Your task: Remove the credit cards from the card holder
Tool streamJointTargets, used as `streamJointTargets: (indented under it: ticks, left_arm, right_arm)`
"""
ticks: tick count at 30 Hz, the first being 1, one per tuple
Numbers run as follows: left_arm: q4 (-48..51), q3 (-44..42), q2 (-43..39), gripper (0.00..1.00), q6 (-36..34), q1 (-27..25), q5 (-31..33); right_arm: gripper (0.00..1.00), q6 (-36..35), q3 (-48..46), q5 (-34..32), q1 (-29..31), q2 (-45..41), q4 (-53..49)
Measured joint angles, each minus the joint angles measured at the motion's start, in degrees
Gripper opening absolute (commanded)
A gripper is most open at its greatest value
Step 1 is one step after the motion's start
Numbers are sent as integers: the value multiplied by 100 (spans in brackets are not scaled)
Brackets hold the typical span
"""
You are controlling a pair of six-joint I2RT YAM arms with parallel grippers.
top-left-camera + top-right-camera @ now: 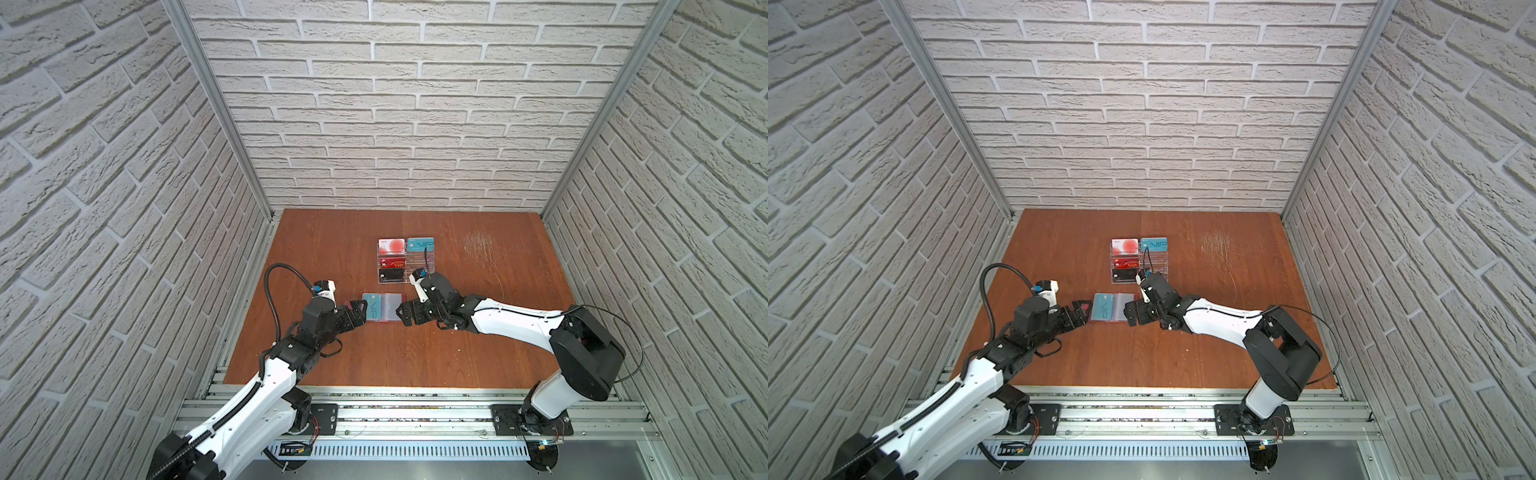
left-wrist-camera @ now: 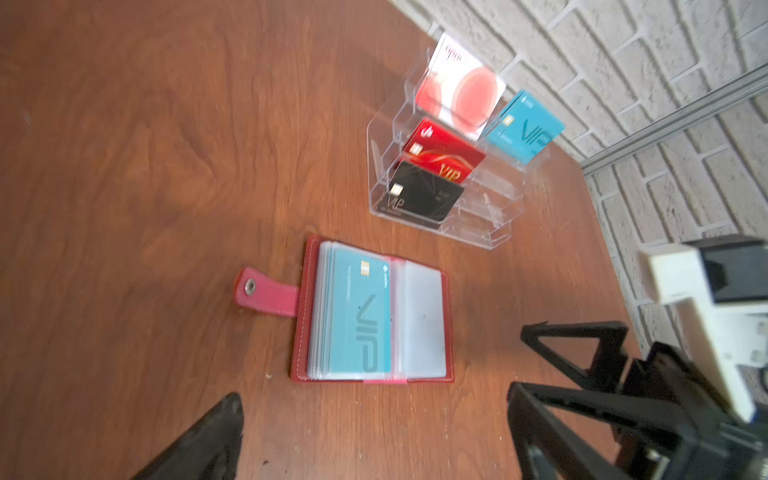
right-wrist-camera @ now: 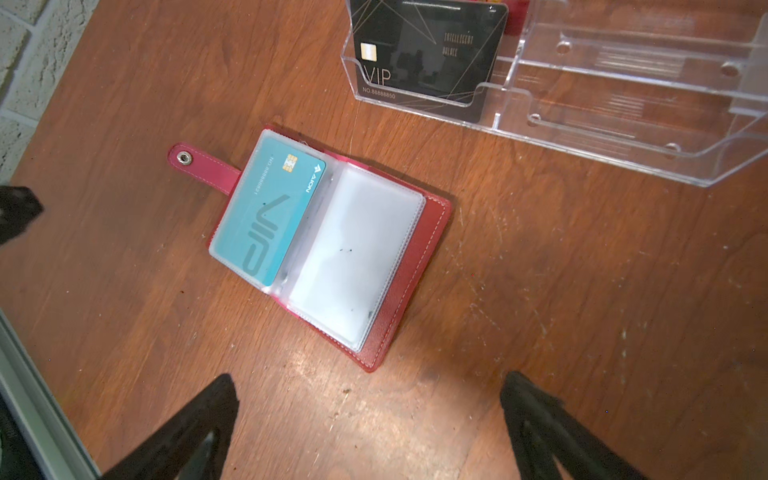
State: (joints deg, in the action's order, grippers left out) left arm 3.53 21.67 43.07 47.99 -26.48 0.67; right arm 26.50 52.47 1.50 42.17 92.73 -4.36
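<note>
Card holder (image 1: 383,307) open on tabletop (image 1: 457,353).
Left claw (image 1: 360,313) and right claw (image 1: 402,316) flank it, both released.

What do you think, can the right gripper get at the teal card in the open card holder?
Probably yes: the right gripper stands open beside the card holder, only bare table between. The teal card sits on the far page in a clear sleeve.

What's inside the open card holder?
A teal VIP card sits in the top clear sleeve on the snap-tab side of the card holder; the facing sleeve looks empty. Sleeves stacked underneath are covered, so other cards cannot be seen.
</note>
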Motion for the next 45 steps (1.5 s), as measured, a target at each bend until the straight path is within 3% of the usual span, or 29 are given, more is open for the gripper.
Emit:
streamJointTargets:
  ticks: [7,13,28,45]
  left_arm:
    - [120,-223,-643,98,-144,247,249]
    - [103,-487,-643,98,22,374,160]
    - [-1322,-221,1130,98,979,393,-667]
    - [-2677,140,2684,98,1751,393,-1091]
  right_arm:
    - [100,-44,125,-48,31,192,-61]
    - [100,-87,507,-275,223,529,-315]
    - [98,181,1639,-894,387,1388,-1303]
    - [78,1169,1508,350,398,1628,160]
